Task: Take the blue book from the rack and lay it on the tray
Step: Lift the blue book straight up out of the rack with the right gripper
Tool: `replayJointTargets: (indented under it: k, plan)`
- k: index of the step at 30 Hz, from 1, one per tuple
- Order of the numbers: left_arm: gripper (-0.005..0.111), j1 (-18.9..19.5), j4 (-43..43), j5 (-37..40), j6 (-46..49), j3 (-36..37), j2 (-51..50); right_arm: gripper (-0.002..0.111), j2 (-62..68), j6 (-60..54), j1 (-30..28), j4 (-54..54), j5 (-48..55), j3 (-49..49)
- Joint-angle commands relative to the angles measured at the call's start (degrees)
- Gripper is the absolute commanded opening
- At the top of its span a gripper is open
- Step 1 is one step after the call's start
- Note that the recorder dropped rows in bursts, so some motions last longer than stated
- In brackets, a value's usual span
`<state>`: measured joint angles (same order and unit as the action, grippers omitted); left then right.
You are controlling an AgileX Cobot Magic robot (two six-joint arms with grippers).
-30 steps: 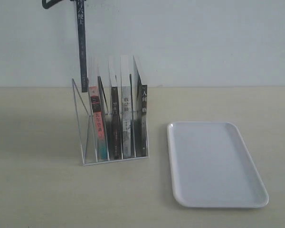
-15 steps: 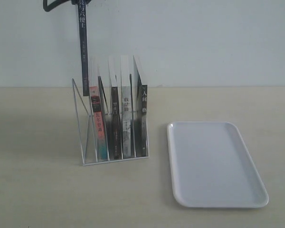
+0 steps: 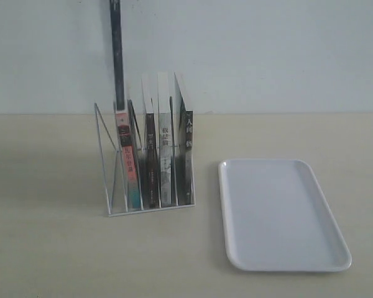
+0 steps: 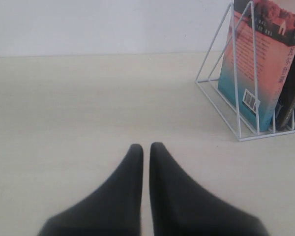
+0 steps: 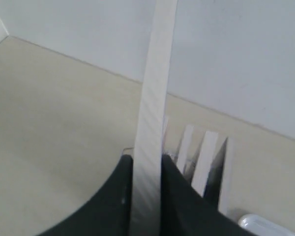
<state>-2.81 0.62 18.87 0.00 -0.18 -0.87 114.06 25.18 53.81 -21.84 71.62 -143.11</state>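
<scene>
Blue book [image 3: 118, 56] hangs near-upright above the rack [image 3: 112, 180], long axis twelve-to-six.
Right gripper [image 5: 146, 162] pinches it; left gripper [image 4: 146, 146] pressed together; tray [image 3: 280, 214] at rack's four o'clock.

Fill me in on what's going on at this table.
The right gripper is clamped on the blue paperback book with the dark spine, holding it upright above the white wire rack, its lower end near the rack's top. The left gripper sits shut and empty over the table. The flat white tray lies bare.

Upright blue book [image 3: 118, 62], lower end at wire rack [image 3: 103, 162] top, white tray [image 3: 280, 217] flat beside
</scene>
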Motion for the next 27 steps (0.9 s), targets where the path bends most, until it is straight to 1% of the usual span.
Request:
replayJointTargets:
  k: [1,10,19,23,27]
  plan:
    - [0.004,0.19,-0.05,-0.82,0.36,0.18,0.43,0.0,-4.91,-2.3,-0.03,-4.67,-1.65,-0.34]
    - [0.004,0.19,-0.05,-0.82,0.36,0.18,0.43,0.0,-12.14,-9.06,-0.14,-6.17,-1.65,-0.34]
    - [0.004,0.19,-0.05,-0.82,0.36,0.18,0.43,0.0,-20.15,-13.02,-0.14,-11.65,-1.65,0.45]
    - [0.004,0.19,-0.05,-0.82,0.36,0.18,0.43,0.0,-26.01,-13.16,-0.14,-14.21,-1.65,6.66]
    - [0.004,0.19,-0.05,-0.82,0.36,0.18,0.43,0.0,-32.72,-12.05,-0.14,-18.05,-1.65,18.04]
